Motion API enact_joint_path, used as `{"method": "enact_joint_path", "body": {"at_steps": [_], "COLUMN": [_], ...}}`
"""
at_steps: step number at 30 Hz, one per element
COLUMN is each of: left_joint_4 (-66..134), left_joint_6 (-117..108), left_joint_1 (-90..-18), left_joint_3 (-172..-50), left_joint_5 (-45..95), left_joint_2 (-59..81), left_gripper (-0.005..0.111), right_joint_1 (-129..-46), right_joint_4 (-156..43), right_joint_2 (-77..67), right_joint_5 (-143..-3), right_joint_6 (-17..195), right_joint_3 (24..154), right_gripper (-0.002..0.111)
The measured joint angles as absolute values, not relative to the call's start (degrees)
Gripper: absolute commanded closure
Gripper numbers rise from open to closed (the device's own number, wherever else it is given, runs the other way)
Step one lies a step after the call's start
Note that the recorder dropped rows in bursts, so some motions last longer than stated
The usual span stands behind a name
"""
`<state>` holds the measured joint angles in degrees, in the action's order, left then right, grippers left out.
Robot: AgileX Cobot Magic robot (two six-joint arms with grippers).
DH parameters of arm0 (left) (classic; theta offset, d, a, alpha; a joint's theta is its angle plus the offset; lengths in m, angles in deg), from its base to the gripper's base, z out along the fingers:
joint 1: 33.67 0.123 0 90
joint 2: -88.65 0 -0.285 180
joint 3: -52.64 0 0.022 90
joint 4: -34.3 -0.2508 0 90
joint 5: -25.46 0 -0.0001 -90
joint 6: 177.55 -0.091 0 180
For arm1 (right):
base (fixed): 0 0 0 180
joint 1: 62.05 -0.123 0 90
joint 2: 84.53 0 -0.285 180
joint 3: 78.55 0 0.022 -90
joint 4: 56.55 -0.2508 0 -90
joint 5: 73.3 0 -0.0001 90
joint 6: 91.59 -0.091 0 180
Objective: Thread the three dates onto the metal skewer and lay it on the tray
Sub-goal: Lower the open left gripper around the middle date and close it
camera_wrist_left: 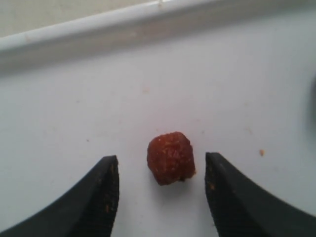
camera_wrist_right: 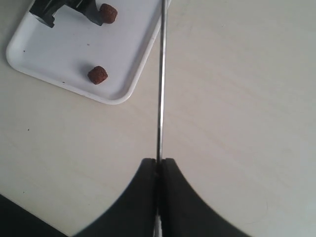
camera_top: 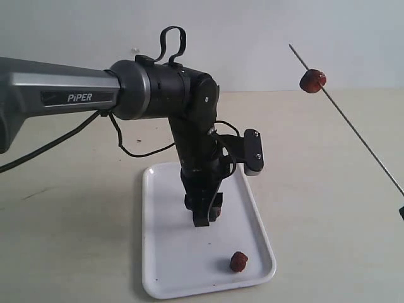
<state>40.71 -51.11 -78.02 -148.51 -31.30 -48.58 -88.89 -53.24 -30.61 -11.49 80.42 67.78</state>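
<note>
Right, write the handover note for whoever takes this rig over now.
Left claw: open, low over the tray at a loose date, not gripping it.
Right claw: shut on the metal skewer, held tilted in the air beside the tray.
Done: one threaded date sits on the skewer.
Left: thread the date at the left claw and the second loose date near the tray's corner, then lay the skewer on the tray.

This looks like a robotics lab test bench. A grey-and-black jointed robot arm (camera_top: 170, 95) lettered "PiPER", with a loose black cable (camera_top: 118, 140) hanging from it, reaches over a bare pale beige surface (camera_top: 328, 208). Behind it is a plain whitish wall (camera_top: 240, 38).
</note>
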Motion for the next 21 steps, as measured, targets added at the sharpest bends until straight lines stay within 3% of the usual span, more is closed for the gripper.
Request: {"method": "enact_joint_path", "body": {"at_steps": [21], "left_joint_4": [40.9], "left_joint_6": [-52.6], "left_joint_1": [-79.1], "left_joint_3": [-148.5], "left_joint_5": [-31.2], "left_joint_2": [-49.6], "left_gripper": [0.054], "right_joint_1": [-88.9], "right_joint_4": [-52.4], "right_joint_2": [-30.6], "right_joint_5": [-11.5], "right_joint_6": [80.4], "right_joint_3": [67.8], "right_gripper": [0.108]}}
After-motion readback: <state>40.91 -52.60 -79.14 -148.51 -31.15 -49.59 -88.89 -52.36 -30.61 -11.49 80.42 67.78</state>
